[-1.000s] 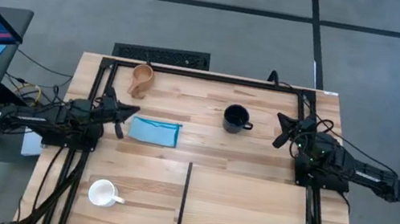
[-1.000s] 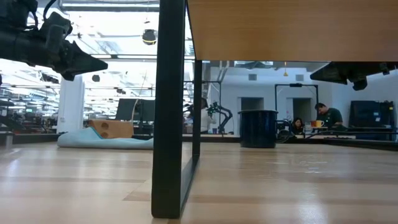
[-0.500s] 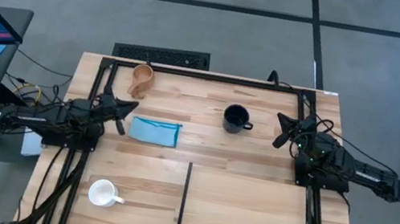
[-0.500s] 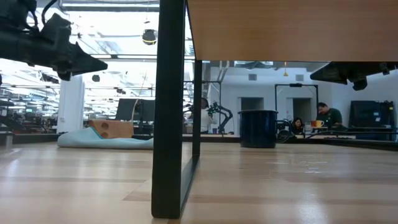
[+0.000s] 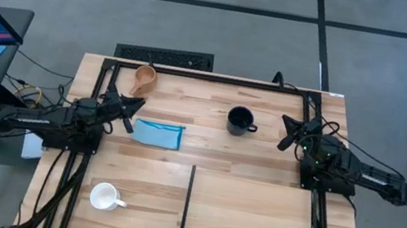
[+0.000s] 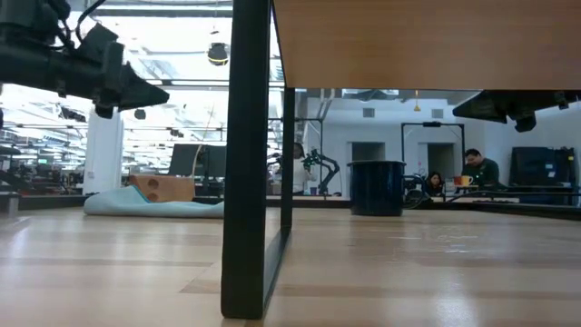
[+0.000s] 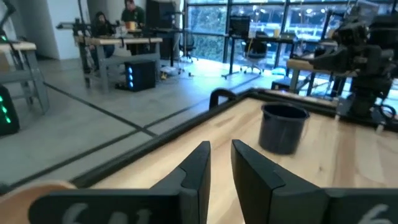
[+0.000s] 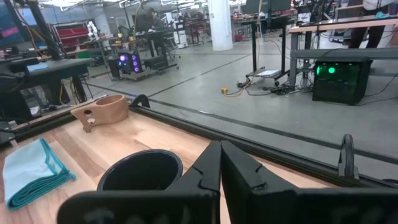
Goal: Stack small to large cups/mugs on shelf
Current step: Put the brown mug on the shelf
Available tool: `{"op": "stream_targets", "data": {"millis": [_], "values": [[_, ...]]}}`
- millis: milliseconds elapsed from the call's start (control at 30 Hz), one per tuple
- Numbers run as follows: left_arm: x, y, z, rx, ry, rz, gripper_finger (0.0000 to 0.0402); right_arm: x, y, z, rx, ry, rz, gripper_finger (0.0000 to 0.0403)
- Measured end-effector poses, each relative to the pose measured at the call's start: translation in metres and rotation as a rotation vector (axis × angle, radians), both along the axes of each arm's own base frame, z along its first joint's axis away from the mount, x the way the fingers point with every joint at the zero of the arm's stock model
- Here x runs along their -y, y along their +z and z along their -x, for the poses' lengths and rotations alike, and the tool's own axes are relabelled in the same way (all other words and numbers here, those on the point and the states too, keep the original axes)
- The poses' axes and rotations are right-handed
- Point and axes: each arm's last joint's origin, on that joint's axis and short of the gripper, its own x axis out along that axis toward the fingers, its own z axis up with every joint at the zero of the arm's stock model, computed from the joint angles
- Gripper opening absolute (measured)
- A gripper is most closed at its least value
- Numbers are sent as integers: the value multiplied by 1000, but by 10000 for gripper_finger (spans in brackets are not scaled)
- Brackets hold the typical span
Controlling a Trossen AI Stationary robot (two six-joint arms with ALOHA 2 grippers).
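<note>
The tan wooden cup (image 5: 144, 79) stands at the far left of the table, the black mug (image 5: 240, 121) at the far middle, and the white mug (image 5: 104, 196) at the near left; each rests on its base. The shelf (image 5: 252, 211), a pale board with a dark edge strip (image 5: 188, 198), lies at the near right. My left gripper (image 5: 135, 104) hovers between the wooden cup and the blue cloth (image 5: 157, 133), slightly open (image 7: 221, 155), holding nothing. My right gripper (image 5: 285, 133) hovers right of the black mug (image 8: 140, 171), shut (image 8: 220, 154) and empty.
The blue cloth lies flat left of the table's centre. Dark frame rails (image 5: 210, 76) run along the far and side edges. In the low view the shelf's underside (image 6: 427, 41) and its dark upright (image 6: 247, 154) fill the foreground. People sit at desks in the room behind.
My left gripper has swung toward the table's far edge and a little toward the right, rising slightly, so that it now points past the wooden cup's near side. My right arm and all cups have kept still.
</note>
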Motion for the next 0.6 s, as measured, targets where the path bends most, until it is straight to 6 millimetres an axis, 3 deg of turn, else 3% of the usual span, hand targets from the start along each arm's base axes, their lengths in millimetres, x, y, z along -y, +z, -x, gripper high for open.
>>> {"op": "stream_targets", "data": {"millis": [467, 600], "values": [[-22, -9, -26, 0, 90, 59, 58, 0, 1, 0, 21, -1, 5, 33], [-27, -1, -32, 11, 112, 39, 58, 2, 1, 0, 19, -22, 5, 33]]}}
